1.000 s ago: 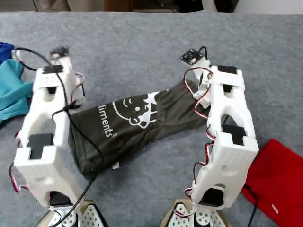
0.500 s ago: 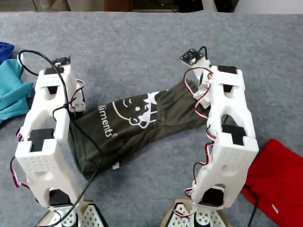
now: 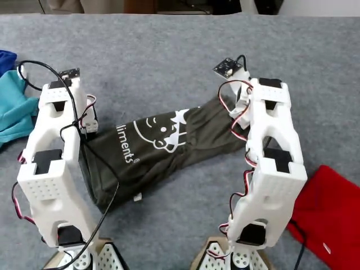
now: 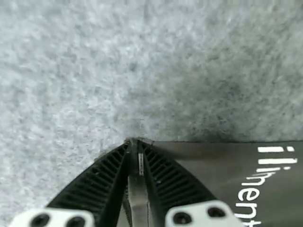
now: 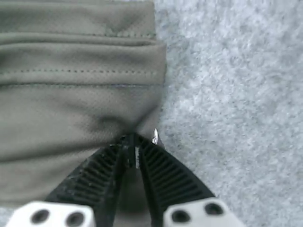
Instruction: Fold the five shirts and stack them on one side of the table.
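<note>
A dark olive shirt with white print lies folded into a long band slanting across the middle of the grey table. My left gripper is shut on the shirt's corner beside the print, at the band's left end. My right gripper is shut on the stitched hem edge of the olive shirt at the band's right end. In the high view both arms stand over the shirt's ends and hide the fingertips.
A teal shirt and a blue one lie at the table's left edge. A red shirt lies at the near right. The grey table is bare behind the olive shirt.
The left arm has come down and is still moving at the shirt's left corner. The right arm and the shirt's right end have not moved.
</note>
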Tool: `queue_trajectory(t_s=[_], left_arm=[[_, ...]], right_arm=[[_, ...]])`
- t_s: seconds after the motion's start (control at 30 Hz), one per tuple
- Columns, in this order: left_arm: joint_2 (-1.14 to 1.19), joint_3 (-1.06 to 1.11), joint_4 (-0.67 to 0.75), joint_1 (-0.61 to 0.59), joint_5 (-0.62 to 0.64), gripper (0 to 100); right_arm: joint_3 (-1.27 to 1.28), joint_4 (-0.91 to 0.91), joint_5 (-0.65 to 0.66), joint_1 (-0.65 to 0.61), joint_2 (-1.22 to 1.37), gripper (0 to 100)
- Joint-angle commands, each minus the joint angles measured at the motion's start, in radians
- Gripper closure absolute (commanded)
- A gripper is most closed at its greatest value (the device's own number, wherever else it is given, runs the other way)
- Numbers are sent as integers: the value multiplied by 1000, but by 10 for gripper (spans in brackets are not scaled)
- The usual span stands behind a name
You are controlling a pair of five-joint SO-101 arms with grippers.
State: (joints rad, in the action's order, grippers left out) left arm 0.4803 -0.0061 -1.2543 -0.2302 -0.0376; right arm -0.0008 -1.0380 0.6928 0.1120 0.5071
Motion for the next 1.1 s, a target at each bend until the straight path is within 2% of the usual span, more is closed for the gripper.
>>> queue_trajectory(t_s=[0.0, 0.17, 0.43, 0.67, 0.8, 0.93, 1.07], left_arm=[[35, -61, 9, -100, -14, 980], [59, -106, 12, -212, -78, 980], [58, -178, -32, -210, -75, 980], [58, -568, -348, -206, -60, 980], [58, -727, -511, -195, -52, 980], [-31, -598, -508, -181, -81, 980], [-188, -322, -505, -109, -130, 976]], right_arm=[[-44, 2, 8, 21, 5, 993], [-44, 2, 8, 21, 5, 993], [-44, 2, 21, 21, 5, 993], [-36, 8, 15, 24, 2, 993], [-35, 71, -41, 42, -1, 993], [22, 84, -43, 31, -61, 993], [162, 112, -43, -39, -240, 993]])
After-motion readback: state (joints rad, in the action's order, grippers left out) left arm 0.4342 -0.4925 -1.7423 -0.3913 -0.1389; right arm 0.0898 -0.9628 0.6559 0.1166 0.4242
